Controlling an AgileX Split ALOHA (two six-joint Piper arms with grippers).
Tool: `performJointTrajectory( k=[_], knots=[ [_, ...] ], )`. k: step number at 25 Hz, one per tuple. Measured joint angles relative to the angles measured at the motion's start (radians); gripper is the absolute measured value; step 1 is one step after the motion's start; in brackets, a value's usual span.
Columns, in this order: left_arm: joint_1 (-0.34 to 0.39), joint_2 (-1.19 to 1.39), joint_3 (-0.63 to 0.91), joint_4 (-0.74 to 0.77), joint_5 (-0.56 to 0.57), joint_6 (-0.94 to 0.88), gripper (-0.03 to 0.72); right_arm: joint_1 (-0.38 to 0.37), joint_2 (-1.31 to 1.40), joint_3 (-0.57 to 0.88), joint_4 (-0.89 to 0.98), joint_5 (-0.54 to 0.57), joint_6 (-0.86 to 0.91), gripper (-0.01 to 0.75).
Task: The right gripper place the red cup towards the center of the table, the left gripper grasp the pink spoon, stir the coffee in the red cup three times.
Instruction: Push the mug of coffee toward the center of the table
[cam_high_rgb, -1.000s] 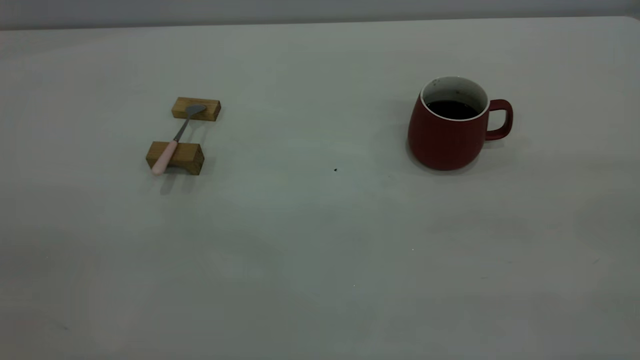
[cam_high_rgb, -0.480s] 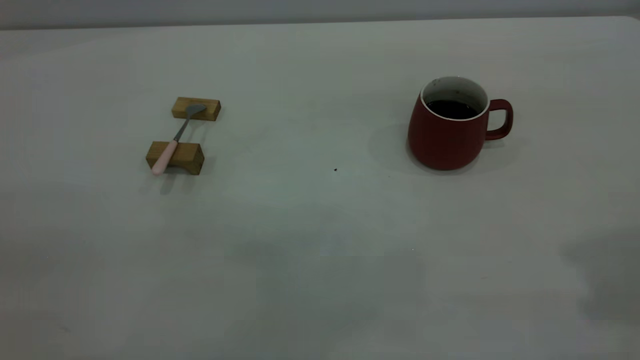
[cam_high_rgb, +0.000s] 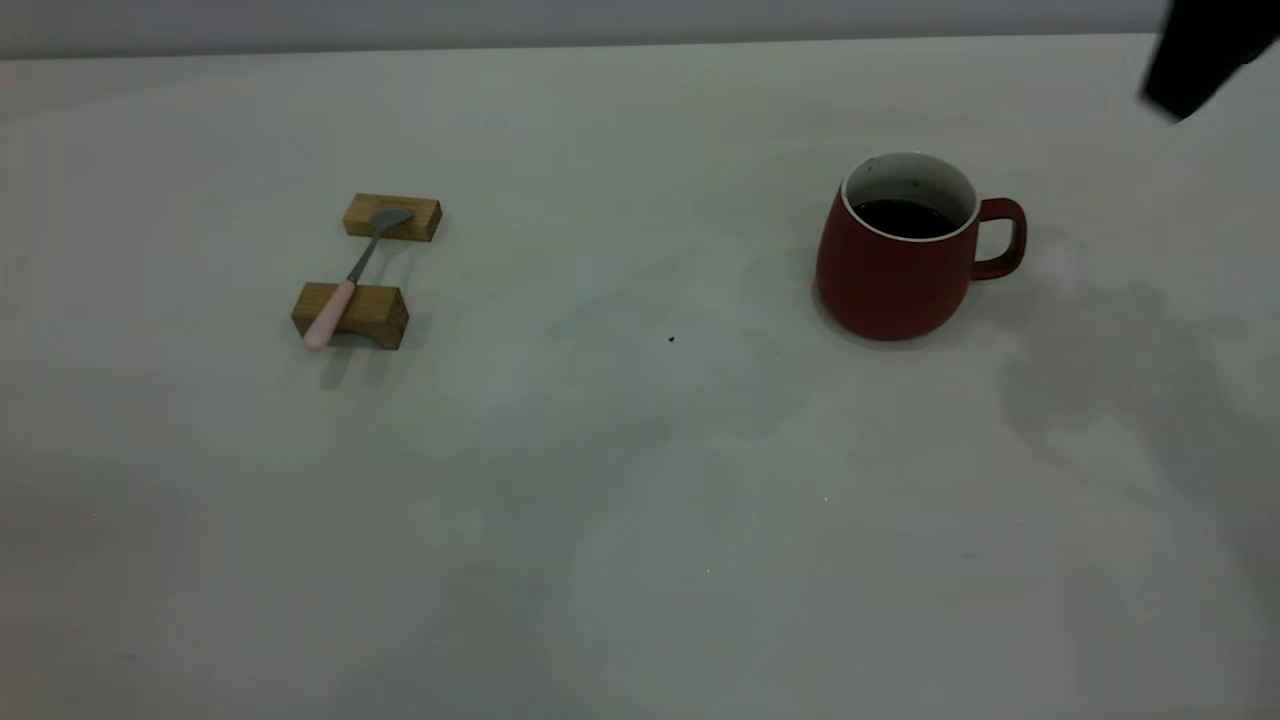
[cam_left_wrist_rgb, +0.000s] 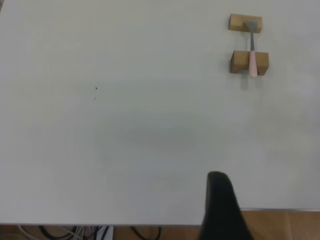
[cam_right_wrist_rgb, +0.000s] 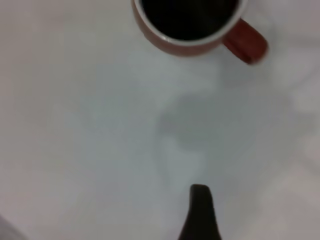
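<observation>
Red cup (cam_high_rgb: 897, 258) upright on the counter (cam_high_rgb: 640, 500), well over toward the right arm's side, loop handle turned outward to the right — a placement that leaves the handle and far wall open to an approach from that side. Dark coffee (cam_high_rgb: 905, 218) sitting well below the white rim, so some margin against slopping when shifted toward the middle. Right pincer (cam_high_rgb: 1195, 60) only partly in view at the exterior view's upper right corner, high and well apart from the cup; released or clenched — cannot tell. Pink spoon (cam_high_rgb: 352, 276) bridged across two wooden blocks (cam_high_rgb: 350, 315), handle end overhanging the nearer block, bowl resting on the farther — raised off the surface, probably to give fingers room beneath the handle. Left pincer (cam_left_wrist_rgb: 220, 210) near the counter edge, far from the spoon; state not discernible either. Cup not yet moved, spoon untouched
</observation>
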Motion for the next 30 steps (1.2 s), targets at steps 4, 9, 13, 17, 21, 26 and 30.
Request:
performJointTrajectory(
  k=[4, 9, 13, 17, 21, 26, 30],
  knots=[
    [0.0, 0.0, 0.0, 0.0, 0.0, 0.0, 0.552, 0.003, 0.171, -0.116, -0.002, 0.018, -0.147, 0.659],
    [0.0, 0.0, 0.0, 0.0, 0.0, 0.0, 0.552, 0.008, 0.299, -0.169, -0.02, -0.015, -0.271, 0.659],
    [0.0, 0.0, 0.0, 0.0, 0.0, 0.0, 0.552, 0.017, 0.329, -0.171, -0.035, -0.129, -0.396, 0.653],
    [0.0, 0.0, 0.0, 0.0, 0.0, 0.0, 0.552, 0.042, 0.355, -0.173, -0.037, -0.249, -0.481, 0.643],
    [0.0, 0.0, 0.0, 0.001, 0.0, 0.0, 0.552, 0.067, 0.394, -0.173, -0.037, -0.279, -0.495, 0.641],
    [0.0, 0.0, 0.0, 0.001, 0.0, 0.0, 0.552, 0.09, 0.421, -0.173, -0.038, -0.281, -0.495, 0.641],
    [0.0, 0.0, 0.0, 0.001, 0.0, 0.0, 0.552, 0.118, 0.422, -0.173, -0.045, -0.287, -0.499, 0.641]
  ],
)
